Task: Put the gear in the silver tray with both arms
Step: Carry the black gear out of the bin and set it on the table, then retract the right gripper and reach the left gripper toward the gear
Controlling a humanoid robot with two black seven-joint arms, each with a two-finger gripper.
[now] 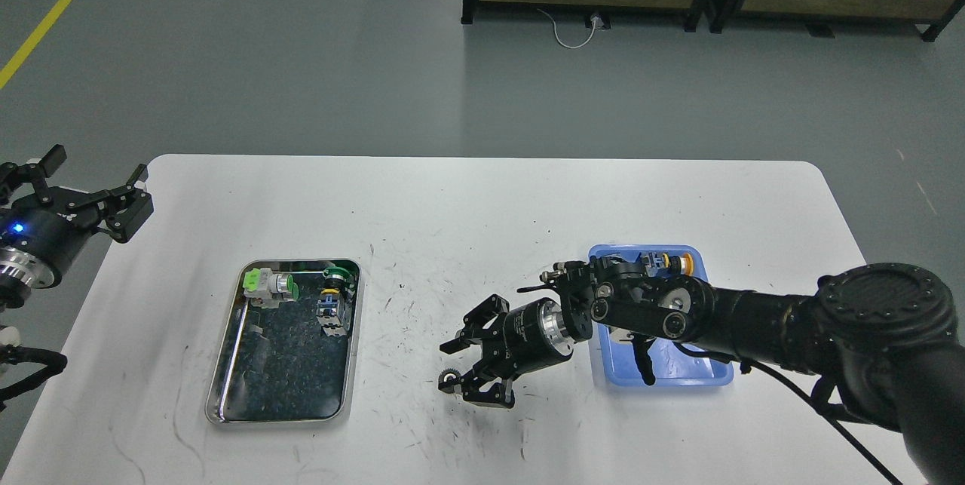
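Note:
The silver tray [280, 376] lies on the left half of the white table. It holds a green and white push button [270, 285] and a blue, yellow and green switch [333, 300]. My right gripper [454, 369] hangs low over the table's middle, between the two trays and pointing left, open, with a small dark toothed gear [450, 379] on the table at its lower fingertips. It is well right of the silver tray. My left gripper [94, 172] is open and empty at the table's far left edge, above and left of the silver tray.
A blue plastic tray [678, 372] sits right of centre, partly covered by my right arm; a part with a yellow and orange end [673, 262] lies at its far edge. The table [482, 206] is scuffed. Dark cabinets stand on the floor beyond.

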